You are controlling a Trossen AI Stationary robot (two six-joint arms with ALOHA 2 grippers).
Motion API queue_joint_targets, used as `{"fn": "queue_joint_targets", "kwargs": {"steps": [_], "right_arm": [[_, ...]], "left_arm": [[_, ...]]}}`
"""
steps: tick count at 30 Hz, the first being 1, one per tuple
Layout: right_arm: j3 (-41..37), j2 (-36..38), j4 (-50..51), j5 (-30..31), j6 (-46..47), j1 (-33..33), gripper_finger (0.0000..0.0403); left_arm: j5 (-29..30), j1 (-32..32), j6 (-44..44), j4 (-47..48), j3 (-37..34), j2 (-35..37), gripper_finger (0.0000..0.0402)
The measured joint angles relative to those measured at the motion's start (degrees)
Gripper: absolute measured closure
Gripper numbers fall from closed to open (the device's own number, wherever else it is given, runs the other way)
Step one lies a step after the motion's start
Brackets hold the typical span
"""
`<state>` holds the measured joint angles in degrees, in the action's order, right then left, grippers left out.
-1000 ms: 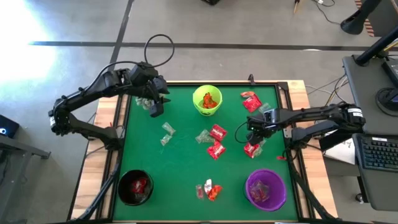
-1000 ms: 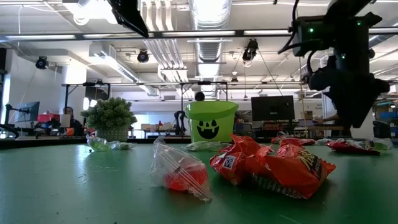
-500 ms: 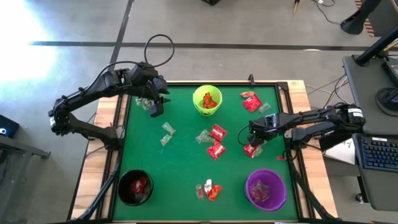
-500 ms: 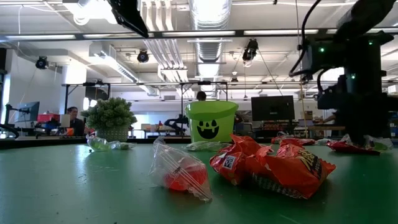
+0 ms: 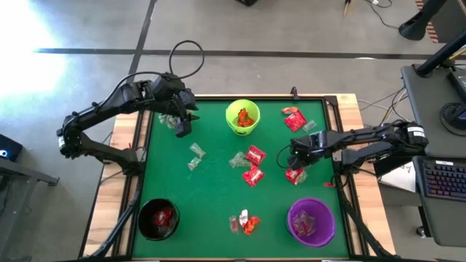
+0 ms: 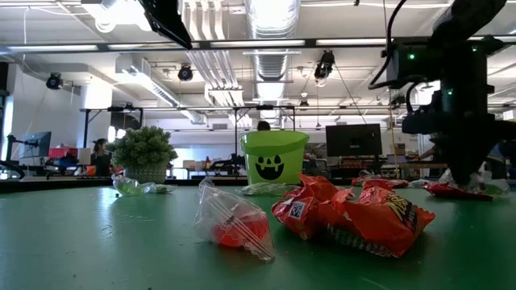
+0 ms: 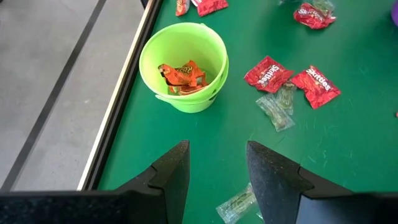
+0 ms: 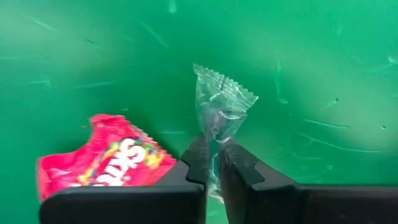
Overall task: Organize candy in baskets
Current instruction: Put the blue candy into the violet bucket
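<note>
The baskets show in the high view: lime green [image 5: 242, 118] at the far middle, black [image 5: 159, 218] near left, purple [image 5: 312, 222] near right. Candy lies scattered on the green mat between them: red packs [image 5: 253, 165], clear-wrapped pieces [image 5: 195, 156], and a mixed clump [image 5: 245, 222]. My right gripper [image 5: 297, 161] points down at the mat's right side, shut on a clear-wrapped candy [image 8: 219, 107] beside a red pack [image 8: 102, 158]. My left gripper [image 7: 217, 168] hangs open above the far left corner, facing the lime green basket [image 7: 183, 65], which holds orange candy. My right gripper pinches the clear wrapper's near end [image 8: 214, 140] between its two fingers [image 8: 199, 158]. The fingers come from above, pointing down. The rest of the wrapper sticks out past the fingertips over the mat. Whether it is lifted, I cannot tell.
A spiky pale-green plant [image 6: 143, 153] stands beyond the far left of the mat. Wooden rails [image 5: 138, 145] edge the table. In the low view, red packs [image 6: 355, 213] and a clear-wrapped piece [image 6: 234, 221] lie close in front, and the lime green basket [image 6: 274, 157] stands behind them.
My right gripper has sunk toward the mat and a little toward the near edge, beside the red pack, rolling slightly. It has shut on the clear-wrapped candy.
</note>
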<state>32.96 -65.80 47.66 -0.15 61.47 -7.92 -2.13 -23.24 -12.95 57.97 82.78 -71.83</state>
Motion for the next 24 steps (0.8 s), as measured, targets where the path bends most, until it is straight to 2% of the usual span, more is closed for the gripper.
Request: {"fn": "queue_joint_targets", "kwargs": {"steps": [6,13,16,19,24], "right_arm": [[4.98,0.00,2.77,-1.48,-2.63,0.00,0.0390],[16.12,0.00,12.02,-1.70,-4.85,0.15,0.0390],[21.58,0.00,15.17,-5.25,-6.08,0.59,0.0390],[27.16,0.00,18.73,-9.17,-7.48,2.28,0.0390],[35.97,0.00,24.14,-9.32,-7.33,7.45,0.0390]], "left_arm": [[0.00,0.00,-0.02,0.03,0.00,0.33,0.0260],[-0.02,0.00,-0.02,1.74,0.00,0.35,0.0260],[-0.02,0.00,0.20,2.06,0.02,0.35,0.0260],[-0.02,0.00,0.67,2.06,0.02,0.37,0.0260],[-0.02,0.00,2.50,2.04,0.02,0.37,0.0260]]}}
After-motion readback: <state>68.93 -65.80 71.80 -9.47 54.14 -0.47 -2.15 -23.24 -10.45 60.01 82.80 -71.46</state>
